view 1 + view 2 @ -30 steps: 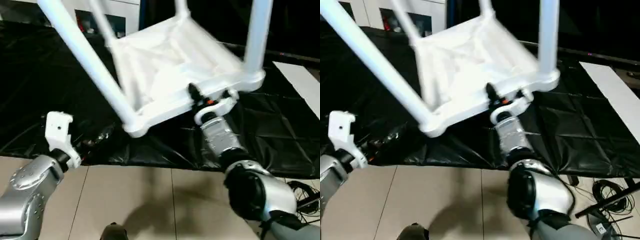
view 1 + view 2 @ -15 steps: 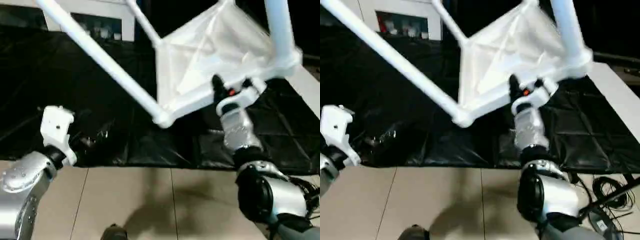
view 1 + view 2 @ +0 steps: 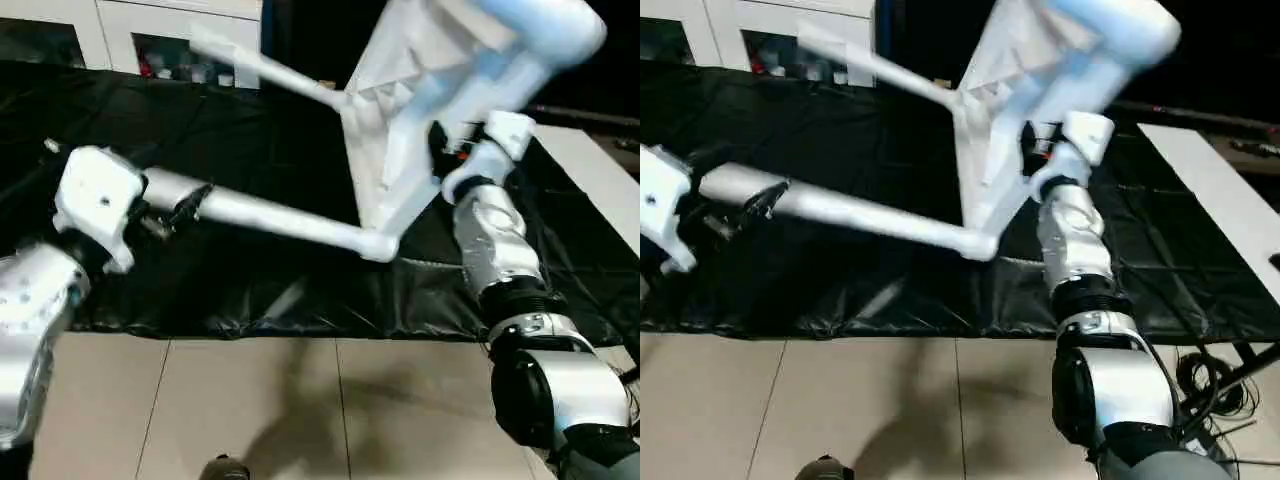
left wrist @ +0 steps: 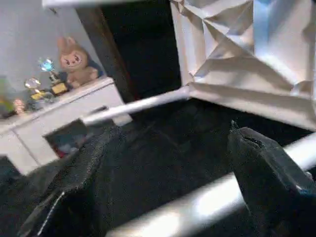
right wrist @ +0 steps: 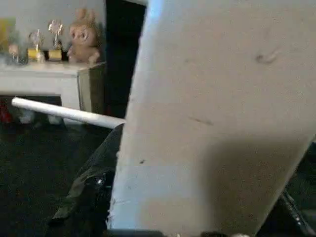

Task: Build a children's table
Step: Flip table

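Children's table (image 3: 400, 130) now steeper, legs swung leftward.

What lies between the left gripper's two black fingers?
In the left wrist view, a white tube leg of the children's table runs across the gap between the left gripper's open fingers.

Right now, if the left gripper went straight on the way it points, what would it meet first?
Probably the table leg: in the left wrist view it crosses between the open fingers of the left gripper. Behind it lies the black sheet. Depth is unclear.
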Robot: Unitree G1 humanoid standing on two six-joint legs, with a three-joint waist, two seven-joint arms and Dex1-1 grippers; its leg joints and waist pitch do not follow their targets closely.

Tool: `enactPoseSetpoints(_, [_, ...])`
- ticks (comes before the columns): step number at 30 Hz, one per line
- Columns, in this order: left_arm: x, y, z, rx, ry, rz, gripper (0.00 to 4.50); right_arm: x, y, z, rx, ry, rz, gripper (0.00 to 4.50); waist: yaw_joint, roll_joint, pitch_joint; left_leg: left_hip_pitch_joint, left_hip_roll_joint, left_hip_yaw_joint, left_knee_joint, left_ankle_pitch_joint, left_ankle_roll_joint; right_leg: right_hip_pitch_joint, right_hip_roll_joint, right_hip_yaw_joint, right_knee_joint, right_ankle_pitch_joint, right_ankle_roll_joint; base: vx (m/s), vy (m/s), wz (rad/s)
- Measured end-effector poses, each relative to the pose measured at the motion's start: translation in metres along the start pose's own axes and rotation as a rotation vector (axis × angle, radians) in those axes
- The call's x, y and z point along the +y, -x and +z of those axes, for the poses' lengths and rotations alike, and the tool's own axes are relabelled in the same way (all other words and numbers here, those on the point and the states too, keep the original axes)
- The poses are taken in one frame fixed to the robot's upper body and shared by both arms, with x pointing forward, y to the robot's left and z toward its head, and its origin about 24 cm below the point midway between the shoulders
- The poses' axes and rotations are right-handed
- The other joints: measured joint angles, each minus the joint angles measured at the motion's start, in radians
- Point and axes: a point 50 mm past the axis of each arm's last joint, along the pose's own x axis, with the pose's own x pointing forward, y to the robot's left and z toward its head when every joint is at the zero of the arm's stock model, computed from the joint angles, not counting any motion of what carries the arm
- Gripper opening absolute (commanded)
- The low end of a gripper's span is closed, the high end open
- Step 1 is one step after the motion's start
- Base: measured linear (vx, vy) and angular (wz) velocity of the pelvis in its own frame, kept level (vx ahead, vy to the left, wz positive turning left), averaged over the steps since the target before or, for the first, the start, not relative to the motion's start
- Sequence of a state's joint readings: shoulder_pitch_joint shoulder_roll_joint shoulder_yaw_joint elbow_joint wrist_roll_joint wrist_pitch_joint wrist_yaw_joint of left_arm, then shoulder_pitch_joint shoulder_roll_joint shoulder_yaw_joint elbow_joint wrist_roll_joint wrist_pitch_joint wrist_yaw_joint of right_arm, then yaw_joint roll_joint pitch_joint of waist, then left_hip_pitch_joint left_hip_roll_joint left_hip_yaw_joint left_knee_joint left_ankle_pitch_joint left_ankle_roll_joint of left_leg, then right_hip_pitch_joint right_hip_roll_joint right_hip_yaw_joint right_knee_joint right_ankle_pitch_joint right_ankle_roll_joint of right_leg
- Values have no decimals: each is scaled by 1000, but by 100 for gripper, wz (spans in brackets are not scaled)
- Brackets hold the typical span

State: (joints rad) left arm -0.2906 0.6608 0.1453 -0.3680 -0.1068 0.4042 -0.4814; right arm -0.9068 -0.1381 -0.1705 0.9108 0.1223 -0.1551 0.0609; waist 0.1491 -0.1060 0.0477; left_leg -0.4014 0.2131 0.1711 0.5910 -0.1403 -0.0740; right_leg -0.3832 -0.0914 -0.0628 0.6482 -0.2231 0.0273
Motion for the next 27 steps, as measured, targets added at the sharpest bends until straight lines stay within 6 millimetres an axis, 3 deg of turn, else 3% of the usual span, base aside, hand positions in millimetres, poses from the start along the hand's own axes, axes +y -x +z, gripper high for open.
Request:
enactPoseSetpoints(3, [9,-12,29,-110,-105,17,372,11,-2,2,9,102,20,199,1,-2,-1,0,-2,-1,2,0,0,1,-1,3,-1,1,1,0,0,0])
enactPoseSetpoints(8, [6,-27,50,-193,-199,1,372,19,-3,2,13,135,9,197,1,-6,-2,-2,-4,0,2,0,0,0,-1,8,0,2,3,0,0,0])
enactPoseSetpoints(11, [2,-37,72,-278,-337,-18,372,26,-2,1,13,158,17,197,-6,-7,-3,-1,-4,-1,2,0,0,0,-1,9,0,2,4,0,0,0])
enactPoseSetpoints(12, [2,-38,76,-297,-359,-16,372,29,-3,1,12,160,24,232,-9,-7,-3,0,-4,0,2,0,0,0,-1,11,0,2,5,0,0,0])
enactPoseSetpoints(14, [0,-42,80,-313,-407,-19,372,30,-2,1,11,183,34,232,-11,-8,-3,0,-4,0,2,0,0,-1,0,11,0,2,5,0,0,0])
enactPoseSetpoints(15, [1,-45,80,-310,-434,-11,372,30,-2,0,12,193,37,276,-12,-10,-4,-1,-4,0,2,0,0,-1,1,11,0,2,5,0,0,0])
enactPoseSetpoints(18, [6,-56,85,-322,-529,36,372,29,-2,-3,21,249,46,278,-11,-17,-6,-1,-4,0,2,0,0,-2,1,11,0,2,5,0,0,0])
enactPoseSetpoints(20, [13,-63,92,-339,-602,90,372,28,1,-17,73,279,57,278,-12,-22,-5,-1,-3,0,2,0,0,-2,1,11,0,3,5,0,0,0])
enactPoseSetpoints(22, [20,-67,94,-338,-655,130,372,29,6,-28,107,278,64,278,-13,-21,-4,-1,-4,1,3,0,0,-4,0,14,0,4,6,0,0,0])
enactPoseSetpoints(27, [33,-84,90,-310,-735,178,372,27,6,-30,106,284,59,278,-10,-23,-5,-2,-4,1,3,0,0,-5,1,16,0,7,2,0,0,0])
